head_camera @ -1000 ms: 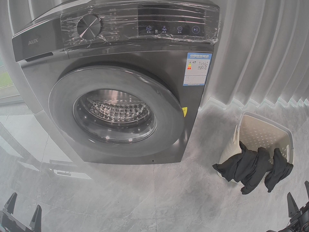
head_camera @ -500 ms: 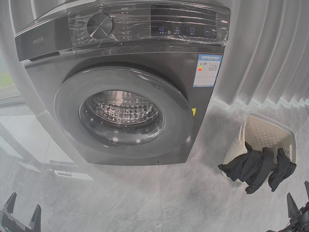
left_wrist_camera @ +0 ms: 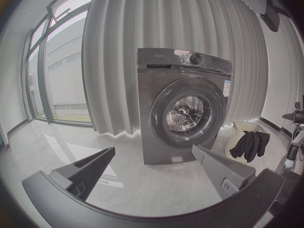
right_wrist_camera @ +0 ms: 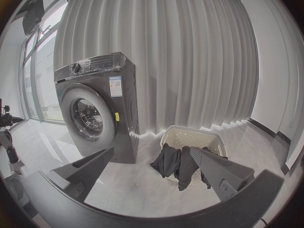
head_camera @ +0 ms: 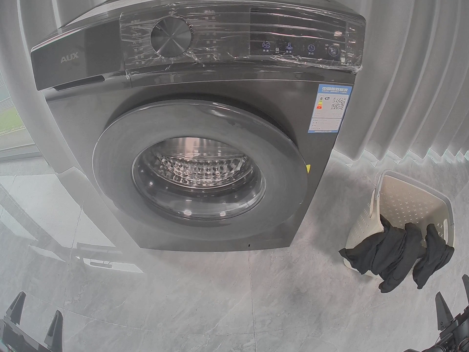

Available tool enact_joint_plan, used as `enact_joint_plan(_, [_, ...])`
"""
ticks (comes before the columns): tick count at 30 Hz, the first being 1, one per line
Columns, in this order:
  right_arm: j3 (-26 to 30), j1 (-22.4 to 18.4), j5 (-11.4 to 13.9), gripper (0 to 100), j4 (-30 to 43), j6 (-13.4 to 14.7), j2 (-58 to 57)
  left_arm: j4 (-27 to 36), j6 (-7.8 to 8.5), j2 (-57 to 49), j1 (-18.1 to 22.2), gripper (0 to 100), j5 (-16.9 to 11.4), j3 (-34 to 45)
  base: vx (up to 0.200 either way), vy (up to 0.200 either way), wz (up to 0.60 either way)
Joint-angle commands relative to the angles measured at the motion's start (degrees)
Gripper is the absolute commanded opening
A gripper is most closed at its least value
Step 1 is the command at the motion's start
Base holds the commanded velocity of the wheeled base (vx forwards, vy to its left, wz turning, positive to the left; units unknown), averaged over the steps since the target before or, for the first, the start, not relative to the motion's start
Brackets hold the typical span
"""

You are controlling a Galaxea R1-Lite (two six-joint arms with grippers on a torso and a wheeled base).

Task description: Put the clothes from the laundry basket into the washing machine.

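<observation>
A dark grey washing machine stands ahead with its round door closed, the drum showing through the glass. To its right on the floor lies a cream laundry basket, tipped toward me, with black clothes draped over its front rim. My left gripper is low at the near left, open and empty. My right gripper is low at the near right, just in front of the basket, also open and empty. In the wrist views the machine and the clothes lie beyond the spread fingers.
White pleated curtains hang behind the machine and basket. A large window stands to the machine's left. Grey tiled floor lies open between me and the machine.
The whole head view has shifted, so machine and basket sit further right in the picture. Both grippers stay in the same spots.
</observation>
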Motion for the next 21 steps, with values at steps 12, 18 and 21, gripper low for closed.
enact_joint_plan(12, [1.0, 0.0, 0.0, 100, 0.0, 0.0, -0.9, 0.0, -0.17, -1.0, 0.0, 100, 0.0, 1.0, -0.017, 0.017, 0.0])
enact_joint_plan(18, [1.0, 0.0, 0.0, 100, 0.0, -0.1, -0.9, 0.0, -0.08, -1.0, 0.0, 100, 0.0, 1.0, -0.167, 0.2, 0.0])
enact_joint_plan(21, [1.0, 0.0, 0.0, 100, 0.0, -0.1, -0.9, 0.0, 0.01, -1.0, 0.0, 100, 0.0, 1.0, 0.0, 0.067, 0.0])
